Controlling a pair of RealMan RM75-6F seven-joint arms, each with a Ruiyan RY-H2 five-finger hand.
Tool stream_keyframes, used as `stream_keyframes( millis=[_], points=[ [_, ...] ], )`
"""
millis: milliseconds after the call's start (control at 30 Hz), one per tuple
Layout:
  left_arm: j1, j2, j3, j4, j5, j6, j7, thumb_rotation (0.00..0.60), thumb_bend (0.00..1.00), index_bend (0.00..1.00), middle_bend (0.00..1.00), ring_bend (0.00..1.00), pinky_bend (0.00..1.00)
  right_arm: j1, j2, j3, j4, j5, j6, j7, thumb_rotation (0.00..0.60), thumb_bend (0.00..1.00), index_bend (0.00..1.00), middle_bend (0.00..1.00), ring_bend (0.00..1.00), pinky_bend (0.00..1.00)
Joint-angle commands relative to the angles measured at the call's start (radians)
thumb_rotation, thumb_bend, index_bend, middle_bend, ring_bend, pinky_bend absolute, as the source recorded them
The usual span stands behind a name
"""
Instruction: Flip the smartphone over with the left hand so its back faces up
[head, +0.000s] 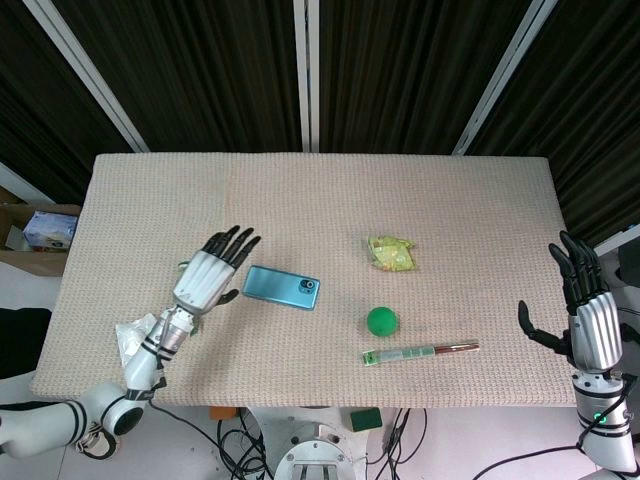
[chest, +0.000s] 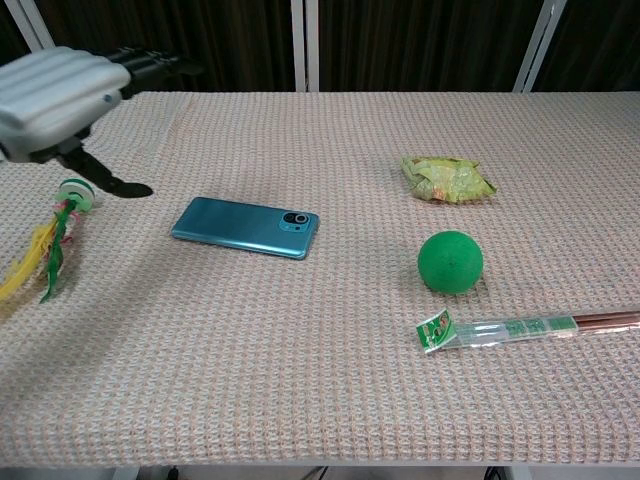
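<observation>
The teal smartphone (head: 281, 288) (chest: 246, 227) lies flat on the woven table mat, back up, its camera lens showing at the right end. My left hand (head: 209, 276) (chest: 62, 92) hovers to the left of the phone, lifted off it, fingers spread and holding nothing. My right hand (head: 589, 317) is raised beyond the table's right edge, fingers apart and empty; the chest view does not show it.
A green ball (head: 381, 320) (chest: 450, 261), a wrapped pair of chopsticks (head: 420, 352) (chest: 520, 326) and a yellow-green snack packet (head: 391, 253) (chest: 448, 178) lie right of the phone. A yellow-green toy (chest: 55, 238) and a white wad (head: 133, 340) lie at the left.
</observation>
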Motion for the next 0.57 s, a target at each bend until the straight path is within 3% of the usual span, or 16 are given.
stream_keyframes(
  millis=[33, 133, 300, 567],
  points=[
    [0.16, 0.144, 0.067, -0.139, -0.029, 0.146, -0.056, 0.598, 0.04, 0.05, 0.05, 0.03, 0.2, -0.097, 0.009, -0.096, 0.063, 0.057, -0.059, -0.197, 0.466, 0.47, 0.0, 0.0, 0.0, 0.0],
    [0.257, 0.205, 0.114, -0.151, -0.024, 0.24, -0.119, 0.547, 0.01, 0.05, 0.04, 0.0, 0.19, -0.154, 0.002, -0.135, 0.08, 0.117, -0.089, -0.275, 0.447, 0.43, 0.0, 0.0, 0.0, 0.0],
    [0.407, 0.247, 0.18, -0.075, -0.006, 0.382, -0.203, 0.496, 0.0, 0.05, 0.04, 0.0, 0.18, -0.235, -0.031, -0.179, 0.168, 0.185, -0.115, -0.215, 0.4, 0.39, 0.0, 0.0, 0.0, 0.0],
    [0.489, 0.256, 0.236, 0.011, 0.045, 0.403, -0.28, 0.489, 0.0, 0.05, 0.04, 0.0, 0.18, -0.293, -0.058, -0.201, 0.227, 0.202, -0.127, -0.216, 0.393, 0.39, 0.0, 0.0, 0.0, 0.0]
  ],
)
